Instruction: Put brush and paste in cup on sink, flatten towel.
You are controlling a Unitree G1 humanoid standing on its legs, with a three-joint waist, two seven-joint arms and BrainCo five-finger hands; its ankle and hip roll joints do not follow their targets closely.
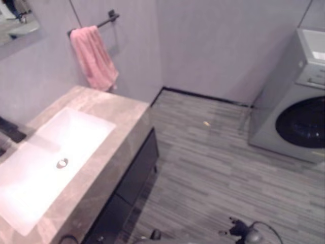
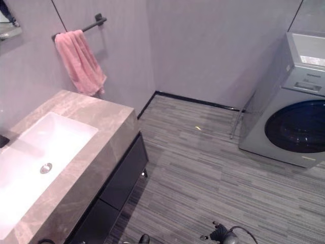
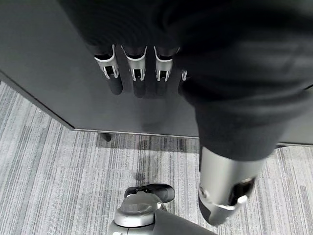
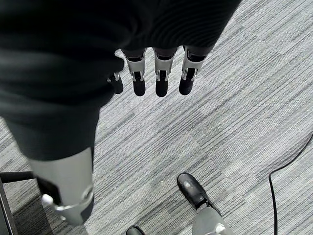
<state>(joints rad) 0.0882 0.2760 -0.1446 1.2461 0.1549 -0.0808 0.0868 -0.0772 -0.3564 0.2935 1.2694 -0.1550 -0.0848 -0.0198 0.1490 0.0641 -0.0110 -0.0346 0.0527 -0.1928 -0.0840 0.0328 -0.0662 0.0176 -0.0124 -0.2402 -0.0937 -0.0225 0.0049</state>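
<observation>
From the head camera I see the pink towel (image 2: 78,61) hanging bunched over a dark wall bar (image 2: 94,23) at about 10 o'clock, above the far end of the stone surface (image 2: 101,147). The white sink (image 2: 35,157) is sunk into that surface at roughly 8 o'clock, its metal drain (image 2: 46,168) near the middle of the basin. A dark cabinet (image 2: 119,183) sits under the surface, and a grey washing machine (image 2: 289,107) stands at 3 o'clock against the wall across the striped floor (image 2: 203,173).

In its wrist view my left hand (image 3: 134,66) hangs with fingers straight and relaxed, holding nothing, just in front of the dark cabinet front. My right hand (image 4: 159,68) hangs the same way, fingers straight and apart, nothing in it, over the striped floor. I cannot make out a brush, paste or cup anywhere on the surface.
</observation>
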